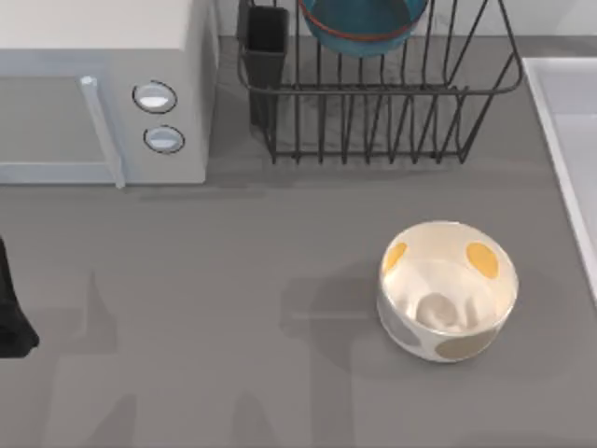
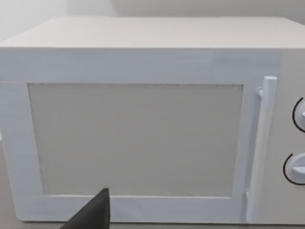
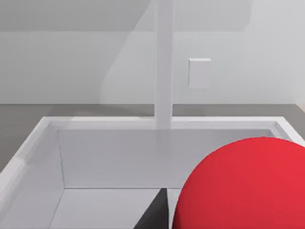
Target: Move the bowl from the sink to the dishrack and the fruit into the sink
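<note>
The teal-blue bowl point(image 1: 362, 26) with its thin red-orange line leans inside the black wire dishrack point(image 1: 382, 112) at the back of the table. The pale sink point(image 1: 565, 121) lies at the table's right edge. In the right wrist view the glossy red fruit point(image 3: 243, 186) looms close over the sink basin point(image 3: 162, 123). One dark finger point(image 3: 156, 213) of my right gripper rests against the fruit's side, and the gripper looks shut on it. My left arm point(image 1: 11, 317) waits at the table's left edge, its gripper point(image 2: 93, 214) facing the white box.
A white microwave-like box point(image 1: 103, 84) with two round knobs and a bar handle stands at the back left. A white bowl point(image 1: 448, 289) with orange and grey spots sits right of centre. A dark square utensil cup point(image 1: 267, 47) occupies the dishrack's left corner.
</note>
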Controlling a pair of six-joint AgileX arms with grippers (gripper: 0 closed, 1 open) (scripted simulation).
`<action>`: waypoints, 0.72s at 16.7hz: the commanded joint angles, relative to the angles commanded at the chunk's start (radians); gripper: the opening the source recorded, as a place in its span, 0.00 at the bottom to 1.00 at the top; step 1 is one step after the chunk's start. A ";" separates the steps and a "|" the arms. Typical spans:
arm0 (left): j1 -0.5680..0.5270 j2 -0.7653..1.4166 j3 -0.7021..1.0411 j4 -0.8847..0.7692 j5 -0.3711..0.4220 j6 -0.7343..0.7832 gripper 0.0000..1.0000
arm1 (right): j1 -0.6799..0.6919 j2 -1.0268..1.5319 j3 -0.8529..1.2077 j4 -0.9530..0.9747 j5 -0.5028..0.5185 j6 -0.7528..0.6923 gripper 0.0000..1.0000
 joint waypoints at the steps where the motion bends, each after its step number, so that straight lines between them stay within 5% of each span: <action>1: 0.000 0.000 0.000 0.000 0.000 0.000 1.00 | 0.000 0.000 0.000 0.000 0.000 0.000 0.53; 7: 0.000 0.000 0.000 0.000 0.000 0.000 1.00 | 0.000 0.000 0.000 0.000 0.000 0.000 0.98; 12: 0.000 0.000 0.000 0.000 0.000 0.000 1.00 | 0.000 0.000 0.000 0.000 0.000 0.000 1.00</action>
